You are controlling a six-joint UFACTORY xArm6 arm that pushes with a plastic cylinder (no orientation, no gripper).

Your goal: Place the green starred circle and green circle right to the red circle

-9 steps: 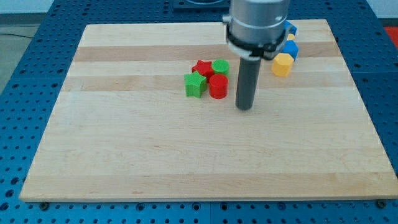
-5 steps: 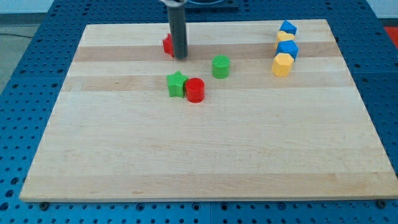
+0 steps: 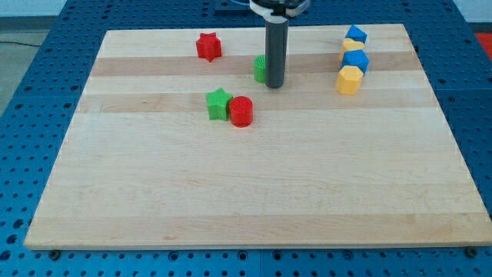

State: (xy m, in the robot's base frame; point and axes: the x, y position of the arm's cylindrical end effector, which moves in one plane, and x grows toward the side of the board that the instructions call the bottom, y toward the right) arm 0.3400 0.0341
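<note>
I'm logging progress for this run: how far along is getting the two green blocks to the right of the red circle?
Nothing is finished yet. The green star block touches the red cylinder block but on the view's left, the wrong side. In hand: my tip is against the green cylinder block, mostly hidden behind the rod, up toward the view's top. Left: bring both greens to the cylinder's right. The red star block sits apart.

Tabletop (image 3: 254, 200) layout: my tip (image 3: 274, 85) sits toward the view's top, just right of the green circle (image 3: 260, 68), which it partly hides. Green star (image 3: 219, 104) touches the red circle (image 3: 241, 111) on its left, nearer the view's bottom. Red star (image 3: 207, 46) lies far up left. At the top right, a column: blue block (image 3: 354, 35), yellow block (image 3: 353, 46), blue block (image 3: 355, 60), yellow block (image 3: 349, 79).
</note>
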